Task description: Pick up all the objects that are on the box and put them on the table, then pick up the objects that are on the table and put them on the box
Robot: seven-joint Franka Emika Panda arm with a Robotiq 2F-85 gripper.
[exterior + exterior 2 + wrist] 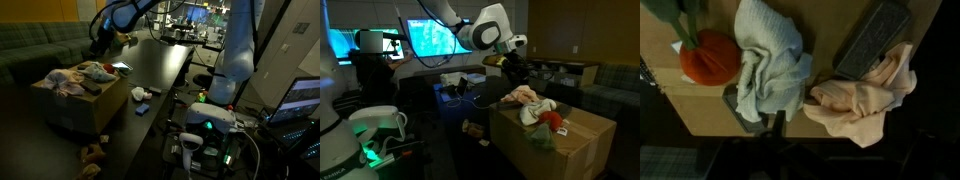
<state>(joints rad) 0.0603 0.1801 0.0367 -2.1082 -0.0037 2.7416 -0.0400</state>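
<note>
Nearest me, on the black bench at six o'clock of the box (pixel 62 112), lies a brown soft toy (pixel 94 154). The rest of the heap sits on the box top. In the wrist view a white-grey cloth (pixel 770 62) is in the middle. A red ball (pixel 710 58) is right against it at nine o'clock. A pink cloth (pixel 865 98) at four o'clock spills over the edge, and a flat dark piece (pixel 876 36) is at two o'clock.

The cloths look light and limp, so I would pinch a raised fold near the middle. The ball may roll, so it wants a grip across its widest part. The flat piece looks stiff and low, and is best taken by an edge.

Beyond the box, the black bench (pixel 168 62) carries a small white item (pixel 141 93). The end effector (pixel 513 66) hangs above the heap with nothing dangling from it. It is released, not clenched. The green sofa (pixel 30 45) lies farthest back.
</note>
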